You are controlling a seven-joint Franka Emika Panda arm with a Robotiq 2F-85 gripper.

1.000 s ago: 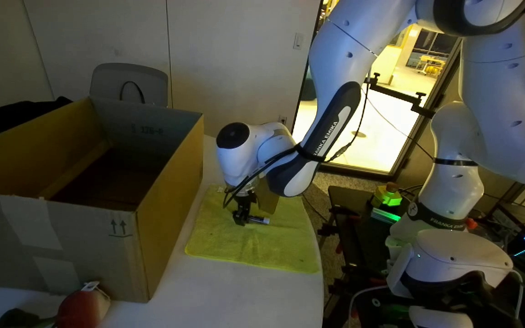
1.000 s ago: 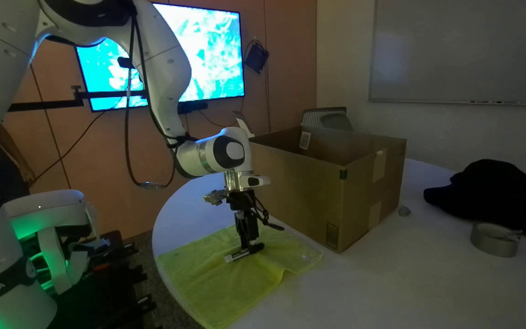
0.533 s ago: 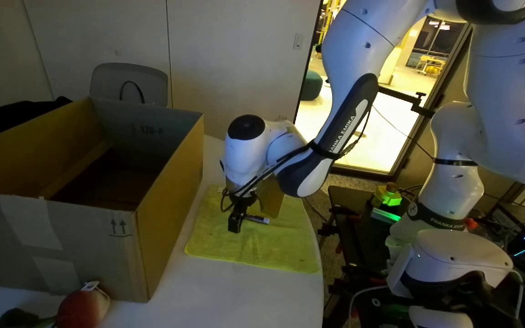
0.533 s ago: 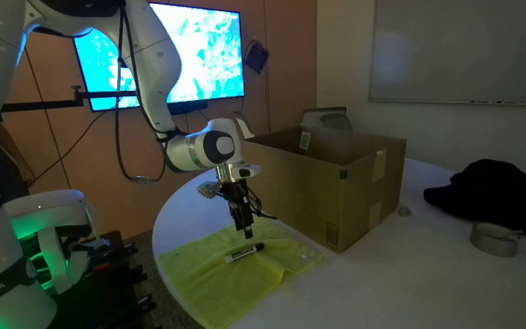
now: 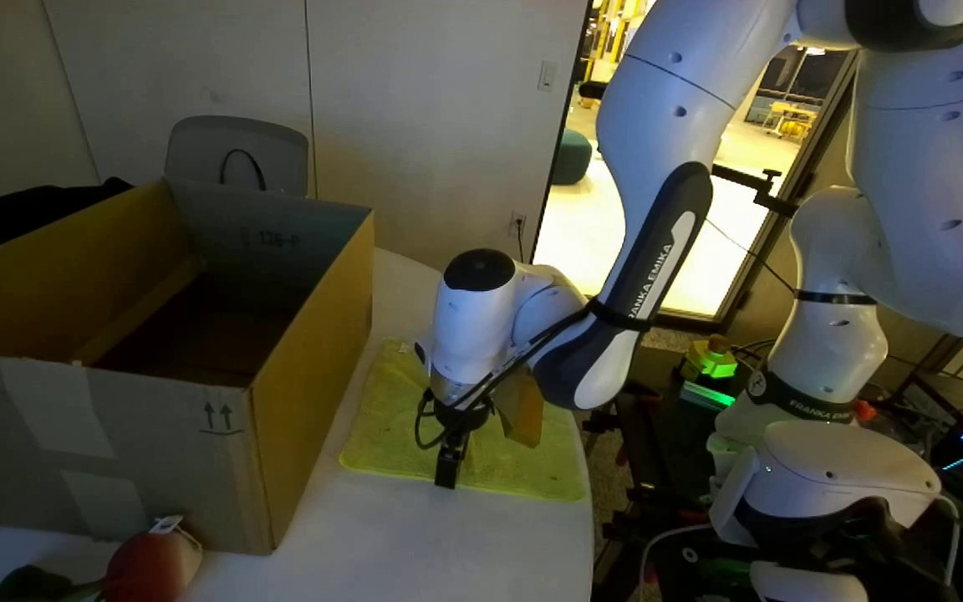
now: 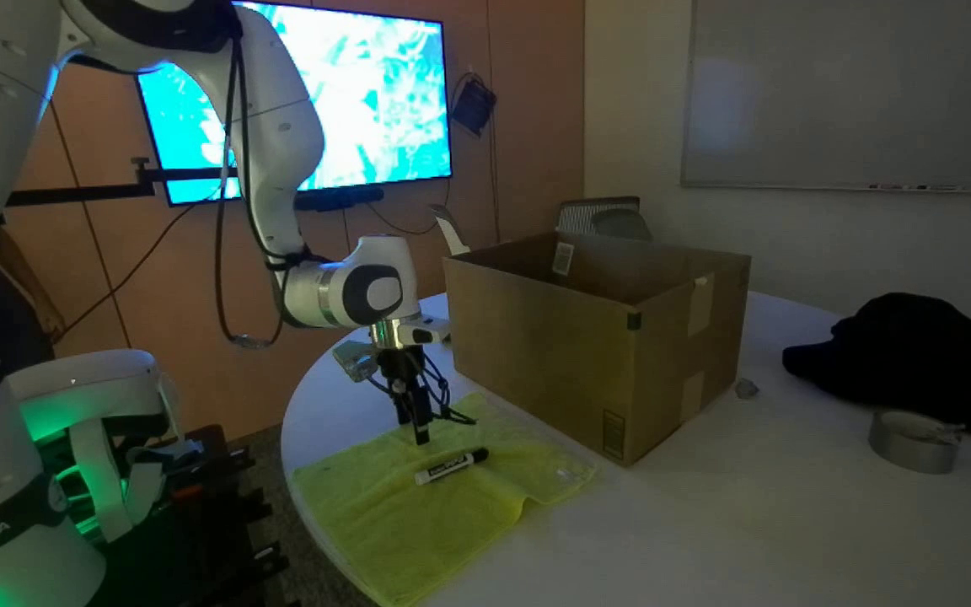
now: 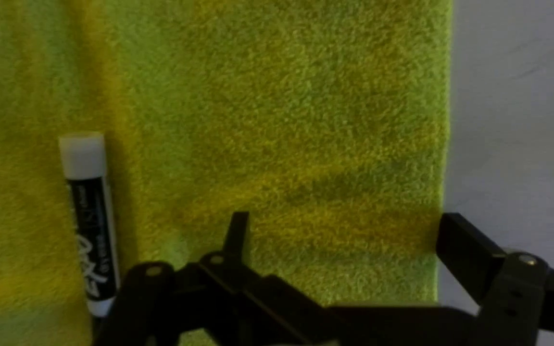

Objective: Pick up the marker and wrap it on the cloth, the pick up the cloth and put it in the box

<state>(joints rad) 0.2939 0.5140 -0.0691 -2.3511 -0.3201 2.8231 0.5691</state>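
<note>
Arm [image 5: 678, 92] arched high in both exterior views, its forearm [image 5: 653, 259] slanting down to the wrist [image 5: 473, 326], which aimed the gripper [image 7: 343, 223] downward over an edge of the cloth [image 7: 282, 120]. The jaws stood wide apart and gripped nothing; that edge ran just beside one finger [image 7: 469, 254], with table [image 7: 508, 144] past it. The marker [image 7: 92, 226] lay on the cloth outside the jaws, apart from the gripper, on the other finger's side. The box [image 6: 544, 337] stood beside the cloth.
</note>
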